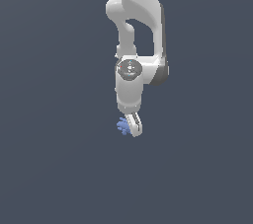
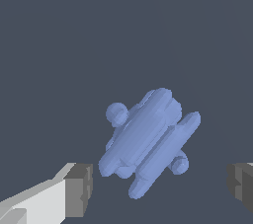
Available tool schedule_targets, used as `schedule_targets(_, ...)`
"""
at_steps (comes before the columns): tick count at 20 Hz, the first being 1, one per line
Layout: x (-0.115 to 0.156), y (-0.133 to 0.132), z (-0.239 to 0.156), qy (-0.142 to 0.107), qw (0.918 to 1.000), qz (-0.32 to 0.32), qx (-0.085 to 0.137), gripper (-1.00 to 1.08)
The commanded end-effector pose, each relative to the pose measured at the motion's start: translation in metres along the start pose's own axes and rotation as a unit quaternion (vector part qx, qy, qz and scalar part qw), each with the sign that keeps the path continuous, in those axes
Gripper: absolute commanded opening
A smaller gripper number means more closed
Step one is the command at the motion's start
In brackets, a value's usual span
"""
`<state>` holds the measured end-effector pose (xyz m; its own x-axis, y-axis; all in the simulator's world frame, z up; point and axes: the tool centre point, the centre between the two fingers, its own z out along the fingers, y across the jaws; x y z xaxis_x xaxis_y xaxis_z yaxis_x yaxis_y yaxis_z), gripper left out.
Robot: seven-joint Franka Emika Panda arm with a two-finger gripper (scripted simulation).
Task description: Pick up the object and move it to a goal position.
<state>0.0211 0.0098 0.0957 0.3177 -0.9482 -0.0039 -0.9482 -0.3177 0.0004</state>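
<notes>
Two fingers hanging spread, straddling the object without touching it, gripper hovering just right of the lump in the exterior view. Risking, on closing, a pad catching one spike and twisting it loose.

Exterior view: arm cut off at the top edge, base partly hidden behind the forearm. Object partly hidden behind the pincer, too small to make out its shape. Wrist view: both fingers cropped by the frame edges, tips only; contact can't be judged.
</notes>
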Motion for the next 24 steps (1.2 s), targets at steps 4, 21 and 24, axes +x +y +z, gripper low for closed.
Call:
schedule_targets(4, 0.000, -0.001, 0.002, 0.002, 0.9995, 0.032, 0.000, 1.00)
schedule_targets(21, 0.001, 0.000, 0.043, 0.002, 0.9992, 0.040, 0.000, 1.00)
schedule_targets(24, 0.001, -0.001, 0.051, 0.002, 0.9992, 0.040, 0.000, 1.00)
